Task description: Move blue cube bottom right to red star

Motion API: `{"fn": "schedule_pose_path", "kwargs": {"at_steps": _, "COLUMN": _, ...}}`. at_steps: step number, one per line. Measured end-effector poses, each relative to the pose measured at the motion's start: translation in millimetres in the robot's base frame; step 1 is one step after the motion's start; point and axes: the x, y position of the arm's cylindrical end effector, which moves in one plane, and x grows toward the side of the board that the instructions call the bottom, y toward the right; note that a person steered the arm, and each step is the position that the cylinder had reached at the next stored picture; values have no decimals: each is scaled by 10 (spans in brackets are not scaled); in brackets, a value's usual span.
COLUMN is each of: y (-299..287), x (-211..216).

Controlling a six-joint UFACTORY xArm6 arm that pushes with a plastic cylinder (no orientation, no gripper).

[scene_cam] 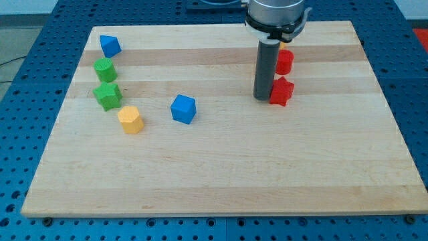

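Camera view: my tip [262,98] touching red star [281,91], on its left. Blue cube [183,108] well apart, leftward. No pincer, just a rod.

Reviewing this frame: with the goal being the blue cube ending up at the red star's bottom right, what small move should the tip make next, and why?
Probably slide my tip toward the view's left, past the blue cube. The tip stands just left of the red star, well away from the cube, which lies left of it. Only from the cube's far side can it push rightward.
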Motion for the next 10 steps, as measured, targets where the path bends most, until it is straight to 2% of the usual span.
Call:
{"fn": "schedule_pose_path", "kwargs": {"at_steps": 1, "y": 157, "x": 1}}
{"fn": "schedule_pose_path", "kwargs": {"at_steps": 4, "y": -1238, "x": 1345}}
{"fn": "schedule_pose_path", "kwargs": {"at_steps": 5, "y": -1448, "x": 1414}}
{"fn": "schedule_pose_path", "kwargs": {"at_steps": 6, "y": -1599, "x": 1413}}
{"fn": "schedule_pose_path", "kwargs": {"at_steps": 7, "y": -1854, "x": 1176}}
{"fn": "schedule_pose_path", "kwargs": {"at_steps": 8, "y": -1608, "x": 818}}
{"fn": "schedule_pose_path", "kwargs": {"at_steps": 10, "y": -1983, "x": 406}}
